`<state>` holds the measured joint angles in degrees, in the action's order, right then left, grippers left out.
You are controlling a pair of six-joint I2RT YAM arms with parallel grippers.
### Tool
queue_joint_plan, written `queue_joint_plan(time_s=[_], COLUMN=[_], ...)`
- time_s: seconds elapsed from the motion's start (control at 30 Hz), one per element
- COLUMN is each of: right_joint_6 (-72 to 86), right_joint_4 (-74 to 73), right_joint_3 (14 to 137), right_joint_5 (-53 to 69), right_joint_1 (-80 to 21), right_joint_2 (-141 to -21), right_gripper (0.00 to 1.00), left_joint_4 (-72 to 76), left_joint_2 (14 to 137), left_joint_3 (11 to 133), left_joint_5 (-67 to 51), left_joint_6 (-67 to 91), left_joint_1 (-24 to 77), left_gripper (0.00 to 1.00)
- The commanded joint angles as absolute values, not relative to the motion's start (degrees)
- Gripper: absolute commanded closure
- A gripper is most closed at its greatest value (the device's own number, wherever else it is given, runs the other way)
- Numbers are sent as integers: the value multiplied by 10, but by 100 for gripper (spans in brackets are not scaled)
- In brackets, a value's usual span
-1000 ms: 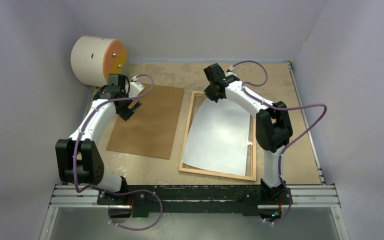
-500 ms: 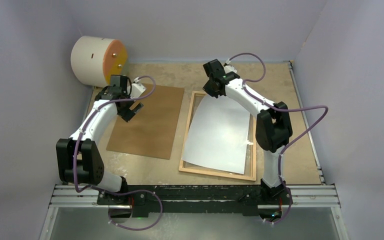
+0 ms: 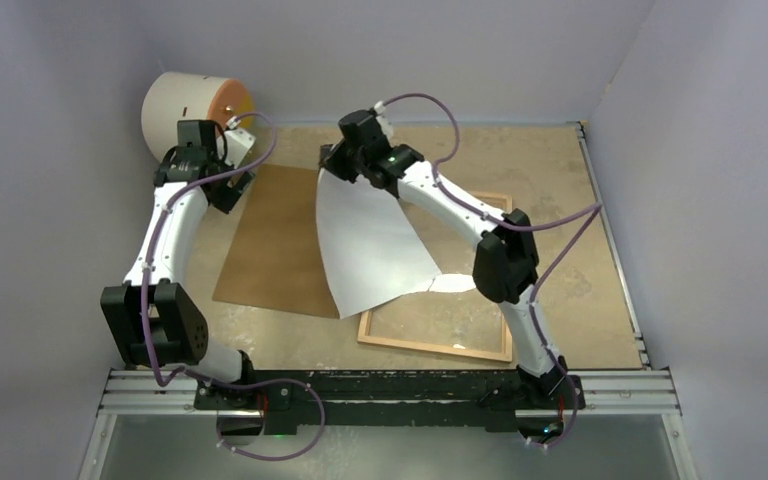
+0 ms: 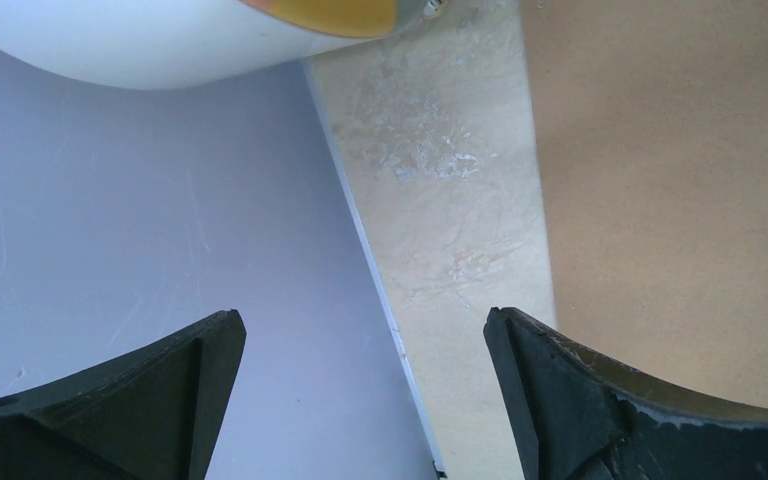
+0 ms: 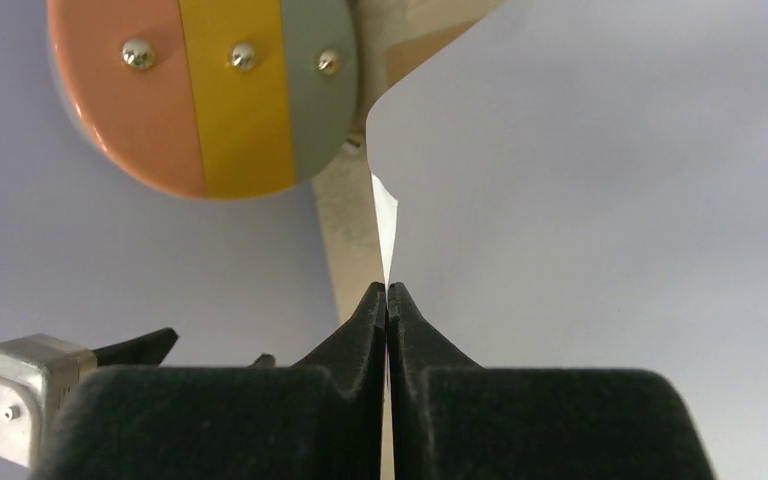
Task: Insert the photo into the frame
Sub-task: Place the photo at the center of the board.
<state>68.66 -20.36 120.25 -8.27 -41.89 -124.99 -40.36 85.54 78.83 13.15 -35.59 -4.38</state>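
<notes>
Two claws differ: the right gripper (image 5: 388,290) is pinched tight on one edge of the photo (image 3: 370,240), while the left gripper (image 4: 365,330) gapes wide and holds nothing, at upper left beside the brown backing sheet (image 3: 270,250). White back showing, the photo hangs curled at upper centre, its lower corner trailing over the left part of the light-wood frame (image 3: 430,346) at lower centre.
</notes>
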Motion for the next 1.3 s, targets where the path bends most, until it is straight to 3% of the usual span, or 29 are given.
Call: queue_joint_plan(time_s=[0.0,0.23,0.43,0.6,0.73,0.9,1.17,1.2,1.27], right_joint_6=[788,870,934,926,963,1039,1082,1078,1065], right_joint_4=[-171,-120,11,34,10,53,54,57,46], right_joint_3=[1226,1290,1297,1298,1342,1310,1399,1402,1403], right_joint_5=[-101,-87,-43,-60,-67,-94,-122,-121,-106], right_joint_1=[-440,-457,-466,-469,-475,-488,-491,-490,-489], right_joint_2=[-1286,-1376,-1404,-1377,-1410,-1430,-1493,-1497,-1501], right_gripper=[100,100,100,100,100,100,100,98,67], left_joint_4=[-416,-429,-433,-433,-446,-465,-475,-476,-481], left_joint_2=[833,819,817,816,816,815,816,817,820], left_joint_3=[804,809,816,819,836,846,840,841,845], left_joint_5=[144,148,155,157,156,150,143,140,137], left_joint_6=[-355,-368,-372,-374,-374,-374,-375,-373,-370], left_joint_1=[-44,-46,-46,-46,-46,-46,-46,-45,-44], left_gripper=[0,0,0,0,0,0,0,0,0])
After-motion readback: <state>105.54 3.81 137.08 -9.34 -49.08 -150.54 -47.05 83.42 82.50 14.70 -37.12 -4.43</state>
